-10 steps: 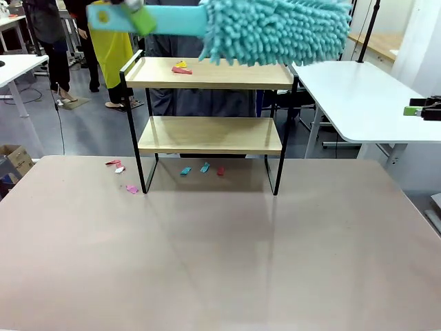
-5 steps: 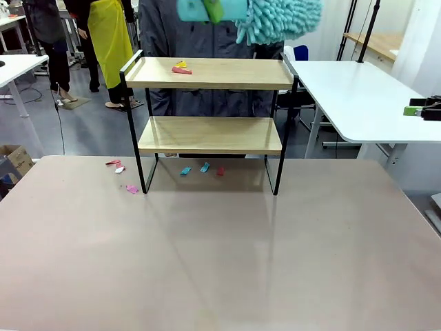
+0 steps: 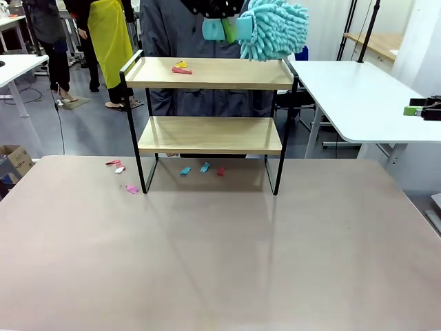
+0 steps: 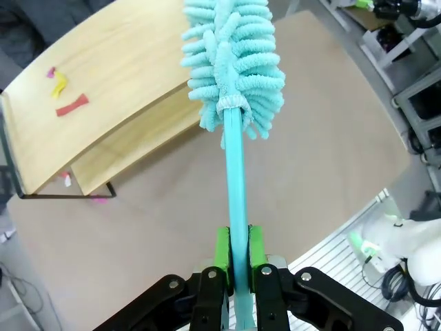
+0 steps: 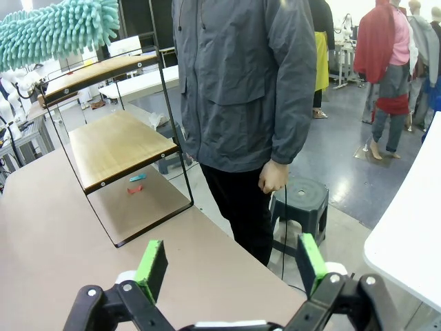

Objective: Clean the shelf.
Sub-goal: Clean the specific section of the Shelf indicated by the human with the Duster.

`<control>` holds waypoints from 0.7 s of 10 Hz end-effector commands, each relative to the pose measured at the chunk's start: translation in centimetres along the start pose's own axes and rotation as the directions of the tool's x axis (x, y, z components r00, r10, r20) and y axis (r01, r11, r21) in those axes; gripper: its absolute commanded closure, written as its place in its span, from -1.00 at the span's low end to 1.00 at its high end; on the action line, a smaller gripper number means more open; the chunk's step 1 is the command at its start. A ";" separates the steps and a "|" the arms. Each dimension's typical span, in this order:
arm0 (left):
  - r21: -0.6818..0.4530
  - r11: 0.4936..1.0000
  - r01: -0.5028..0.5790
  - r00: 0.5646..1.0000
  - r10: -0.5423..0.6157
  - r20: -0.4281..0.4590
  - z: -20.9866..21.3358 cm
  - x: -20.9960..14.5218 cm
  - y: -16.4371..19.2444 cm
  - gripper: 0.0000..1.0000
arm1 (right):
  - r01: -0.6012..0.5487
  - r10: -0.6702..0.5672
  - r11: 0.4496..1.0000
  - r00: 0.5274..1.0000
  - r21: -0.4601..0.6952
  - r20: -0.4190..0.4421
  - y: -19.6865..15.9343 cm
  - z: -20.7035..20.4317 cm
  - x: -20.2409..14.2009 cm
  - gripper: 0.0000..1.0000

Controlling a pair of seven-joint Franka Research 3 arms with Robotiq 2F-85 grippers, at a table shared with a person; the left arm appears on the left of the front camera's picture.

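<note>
Left gripper [image 4: 234,258] was held high over the shelf [image 3: 210,74], pads pinched tight on the teal handle of the duster [image 4: 234,69]. The handle ran straight out from the fingers. The fluffy head hung above the right end of the top board; contact with the wood could not be told.

The shelf stood at the far middle of the table [image 3: 220,262], with a person in a grey jacket [image 5: 241,83] right behind it.

The front view gave the lie of the scraps: red and yellow scraps [image 3: 181,68] on the top board's left part, and coloured bits [image 3: 203,167] on the table under and left of the frame.

The left wrist view looked down the handle onto the top board.

The right wrist view caught the shelf side-on. Right gripper [image 5: 231,264] had its jaws spread wide, with nothing between them.
</note>
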State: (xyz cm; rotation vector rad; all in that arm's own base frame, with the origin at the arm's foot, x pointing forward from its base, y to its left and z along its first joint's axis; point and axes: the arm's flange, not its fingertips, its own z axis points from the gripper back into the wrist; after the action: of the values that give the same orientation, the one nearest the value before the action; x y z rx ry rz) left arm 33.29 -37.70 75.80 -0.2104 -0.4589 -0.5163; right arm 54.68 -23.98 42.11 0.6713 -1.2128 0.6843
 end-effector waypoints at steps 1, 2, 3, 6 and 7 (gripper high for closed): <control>0.003 1.000 -0.001 1.000 0.001 -0.005 -0.1 0.0 0.1 0.74 | -0.006 0.006 1.000 1.000 -0.002 -0.005 0.1 -0.1 0.2 -1.00; 0.035 0.994 -0.106 0.993 0.104 0.051 0.5 -1.0 1.1 0.74 | -0.006 0.006 1.000 1.000 -0.002 -0.005 0.1 -0.1 0.2 -1.00; 0.085 0.981 -0.173 0.981 0.164 0.106 0.1 -0.9 0.3 0.74 | -0.006 0.006 1.000 1.000 -0.002 -0.005 0.1 -0.1 0.2 -1.00; 0.178 0.952 -0.249 0.952 0.206 0.226 -2.5 0.9 -3.3 0.74 | -0.006 0.006 1.000 1.000 -0.002 -0.005 0.1 -0.1 0.2 -1.00; 0.192 0.943 -0.272 0.944 0.223 0.244 -3.6 0.9 -4.0 0.74 | -0.006 0.006 1.000 1.000 -0.002 -0.005 0.1 -0.1 0.2 -1.00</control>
State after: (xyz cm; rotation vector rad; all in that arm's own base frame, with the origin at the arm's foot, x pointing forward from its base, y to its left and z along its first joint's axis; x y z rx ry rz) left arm 32.89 -41.32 74.27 -0.1443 -0.6526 -0.2333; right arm 54.68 -23.97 42.11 0.6714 -1.2128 0.6843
